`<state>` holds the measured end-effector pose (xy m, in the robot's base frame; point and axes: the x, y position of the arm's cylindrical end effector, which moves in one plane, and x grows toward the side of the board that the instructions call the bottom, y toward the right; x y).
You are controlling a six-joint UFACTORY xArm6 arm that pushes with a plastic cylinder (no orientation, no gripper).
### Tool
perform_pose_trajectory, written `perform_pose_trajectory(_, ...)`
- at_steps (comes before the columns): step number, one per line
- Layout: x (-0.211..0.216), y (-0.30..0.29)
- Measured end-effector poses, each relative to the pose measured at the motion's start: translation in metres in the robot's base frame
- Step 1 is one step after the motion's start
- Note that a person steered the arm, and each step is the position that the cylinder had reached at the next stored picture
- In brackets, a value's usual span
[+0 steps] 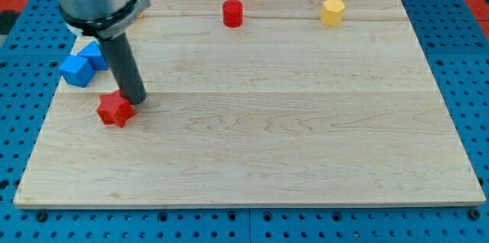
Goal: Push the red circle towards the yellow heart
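Our tip [136, 101], no gripper, touches the red star [114, 109]; next we must reach the far red circle [232, 13], pushing left toward what seems the yellow heart [332, 11].

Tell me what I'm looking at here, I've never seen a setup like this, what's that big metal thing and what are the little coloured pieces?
The metal cylinder at the view's top left is the end of a robot arm. It has no hand, only a dark rod; my tip slides on the wooden board to push blocks. There is one camera view, looking down at the board from one side. My tip sits right beside a red star-like block. Two blue blocks lie at the left edge. Near the top stand a red circle and a yellow block. Nothing is held.
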<state>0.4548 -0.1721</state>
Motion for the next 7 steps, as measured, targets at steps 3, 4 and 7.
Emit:
perform_pose_trajectory(3, 0.039, -0.022)
perform_pose_trajectory(4, -0.024, 0.058)
perform_pose_trajectory(7, -0.187, 0.177)
